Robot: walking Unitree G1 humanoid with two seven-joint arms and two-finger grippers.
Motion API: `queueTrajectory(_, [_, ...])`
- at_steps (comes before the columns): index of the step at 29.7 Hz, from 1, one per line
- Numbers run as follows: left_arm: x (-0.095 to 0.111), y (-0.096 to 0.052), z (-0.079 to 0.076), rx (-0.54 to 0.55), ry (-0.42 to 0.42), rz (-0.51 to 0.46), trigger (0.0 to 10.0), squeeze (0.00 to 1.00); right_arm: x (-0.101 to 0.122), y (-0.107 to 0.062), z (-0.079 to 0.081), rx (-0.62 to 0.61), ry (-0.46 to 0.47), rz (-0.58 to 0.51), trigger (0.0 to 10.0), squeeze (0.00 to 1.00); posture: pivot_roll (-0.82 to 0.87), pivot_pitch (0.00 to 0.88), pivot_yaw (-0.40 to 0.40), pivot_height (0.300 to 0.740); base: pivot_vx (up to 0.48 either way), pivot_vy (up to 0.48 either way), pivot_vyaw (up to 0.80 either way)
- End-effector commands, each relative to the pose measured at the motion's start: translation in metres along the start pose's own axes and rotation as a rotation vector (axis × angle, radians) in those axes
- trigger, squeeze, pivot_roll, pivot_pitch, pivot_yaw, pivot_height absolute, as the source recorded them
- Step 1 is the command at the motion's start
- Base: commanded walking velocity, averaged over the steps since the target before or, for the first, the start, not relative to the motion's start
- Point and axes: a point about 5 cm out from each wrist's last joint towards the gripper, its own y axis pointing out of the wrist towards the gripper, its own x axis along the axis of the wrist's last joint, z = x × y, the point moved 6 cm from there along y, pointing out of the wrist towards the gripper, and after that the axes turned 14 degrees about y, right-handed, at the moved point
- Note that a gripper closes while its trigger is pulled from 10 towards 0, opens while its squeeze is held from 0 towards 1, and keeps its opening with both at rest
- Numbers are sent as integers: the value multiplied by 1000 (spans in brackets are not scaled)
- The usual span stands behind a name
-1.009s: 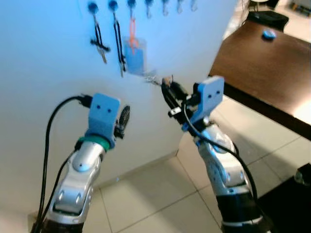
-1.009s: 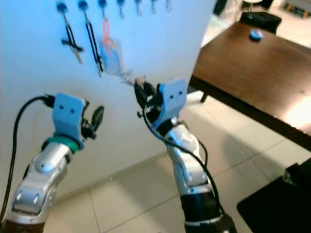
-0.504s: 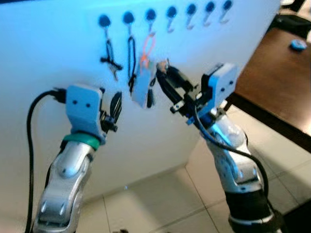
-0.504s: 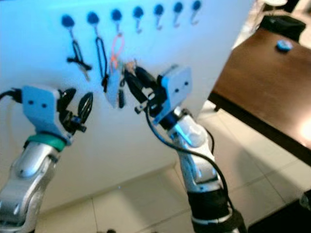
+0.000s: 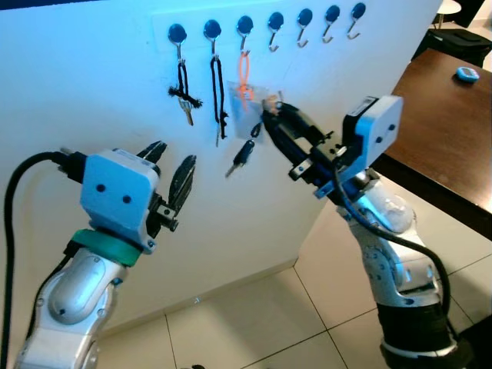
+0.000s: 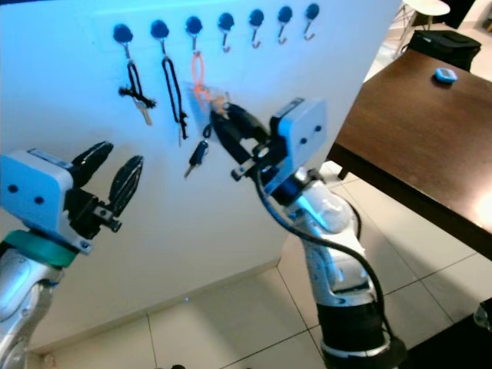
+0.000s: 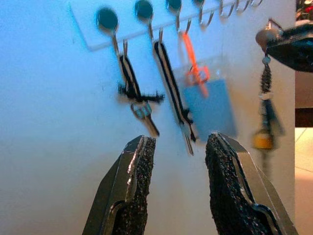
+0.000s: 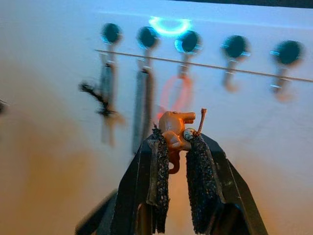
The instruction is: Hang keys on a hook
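My right gripper (image 5: 270,109) is shut on the orange fob (image 8: 175,128) of a key ring, and its dark key (image 5: 242,156) dangles below on a short chain. The gripper sits just in front of the white board, beside the clear card (image 5: 250,111) that hangs on the third hook. A row of hooks (image 5: 275,21) runs along the board's top. The left three hold a black-lanyard key (image 5: 183,88), a black strap (image 5: 218,92) and an orange loop (image 5: 244,73). The hooks to the right (image 5: 332,14) are bare. My left gripper (image 5: 169,173) is open, lower left, holding nothing.
A dark brown table (image 5: 438,115) stands to the right of the board with a small blue object (image 5: 467,74) on it. A black seat (image 5: 461,38) lies behind it. Pale floor tiles (image 5: 254,323) spread below the board.
The camera has tilted up, so the hook row is in full view. My right gripper has risen with the key ring from below the card to beside it. The left gripper has come up too.
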Motion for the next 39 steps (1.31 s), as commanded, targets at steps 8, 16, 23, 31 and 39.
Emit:
queueTrajectory(8, [27, 28, 19, 71, 0, -107, 10000, 0, 37, 5, -49, -179, -122, -101, 10000, 0, -43, 102, 83, 740, 0, 0, 0])
queueTrajectory(16, [42, 40, 13, 60, -10, -164, 10000, 0, 42, 22, -55, -184, -172, -122, 10000, 0, -45, 105, 83, 740, 0, 0, 0])
queueTrajectory(23, [48, 45, 10, 52, -16, -183, 10000, 0, 51, 40, -63, -206, -220, -155, 10000, 0, -42, 108, 87, 740, 0, 0, 0])
queueTrajectory(31, [49, 45, 8, 50, -27, -179, 10000, 0, 62, 64, -50, -126, -212, -200, 10000, 0, -27, 111, 83, 740, 0, 0, 0])
queueTrajectory(39, [49, 45, 7, 51, -28, -174, 10000, 0, 61, 73, -48, -108, -215, -213, 10000, 0, -20, 112, 80, 740, 0, 0, 0])
